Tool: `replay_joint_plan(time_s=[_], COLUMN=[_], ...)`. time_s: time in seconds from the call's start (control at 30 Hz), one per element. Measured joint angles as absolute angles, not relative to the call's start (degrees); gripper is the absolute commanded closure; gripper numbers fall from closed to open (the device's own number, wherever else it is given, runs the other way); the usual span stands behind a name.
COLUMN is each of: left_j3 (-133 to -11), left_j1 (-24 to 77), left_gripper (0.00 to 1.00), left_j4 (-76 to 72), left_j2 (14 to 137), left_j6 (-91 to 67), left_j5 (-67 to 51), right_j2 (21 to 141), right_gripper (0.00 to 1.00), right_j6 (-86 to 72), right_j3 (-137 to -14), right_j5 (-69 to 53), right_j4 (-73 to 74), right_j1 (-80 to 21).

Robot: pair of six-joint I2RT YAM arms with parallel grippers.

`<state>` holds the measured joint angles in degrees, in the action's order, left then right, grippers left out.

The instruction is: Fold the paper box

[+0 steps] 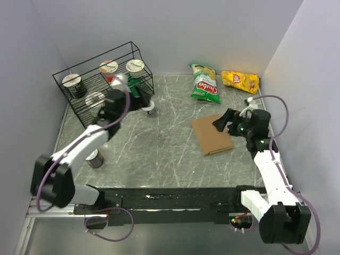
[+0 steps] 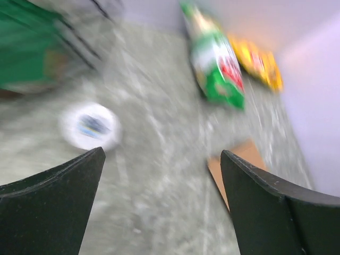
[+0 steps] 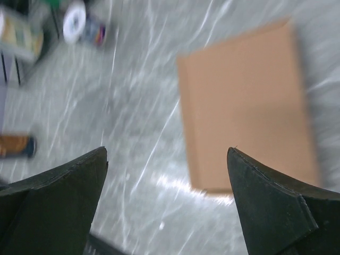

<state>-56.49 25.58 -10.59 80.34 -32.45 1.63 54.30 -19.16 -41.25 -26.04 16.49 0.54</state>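
Note:
The paper box (image 1: 212,134) is a flat brown cardboard sheet lying on the table right of centre. It also shows blurred in the right wrist view (image 3: 245,103) and as a brown corner in the left wrist view (image 2: 240,159). My right gripper (image 1: 222,120) is open and empty, above the sheet's right edge. Its view (image 3: 167,154) is blurred. My left gripper (image 1: 147,102) is open and empty at the back left, near the wire rack, far from the sheet. Its view (image 2: 162,156) is also blurred.
A black wire rack (image 1: 101,85) with several cups stands back left. A white cup (image 1: 150,110) sits beside it. A green chip bag (image 1: 204,84) and a yellow chip bag (image 1: 240,81) lie at the back right. A can (image 1: 95,158) stands near the left arm.

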Motion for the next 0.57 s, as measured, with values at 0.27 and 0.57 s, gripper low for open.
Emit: replay_joint_plan(time_s=[0.27,0.57], left_j3=[-57.43,-59.86], left_j1=[19.00,19.22], left_gripper=[0.04,0.04], left_j4=[3.88,13.78], left_j2=[65.67,59.11], left_j6=[-30.50,-27.57], left_j5=[4.69,8.51], right_j2=[49.87,42.28], right_gripper=[0.00,0.00], right_j6=[-20.23,-20.29], right_j3=[-42.59,-45.67], right_j5=[-25.15,-21.52], right_j4=[13.21,13.34], right_j1=[7.70,7.70])
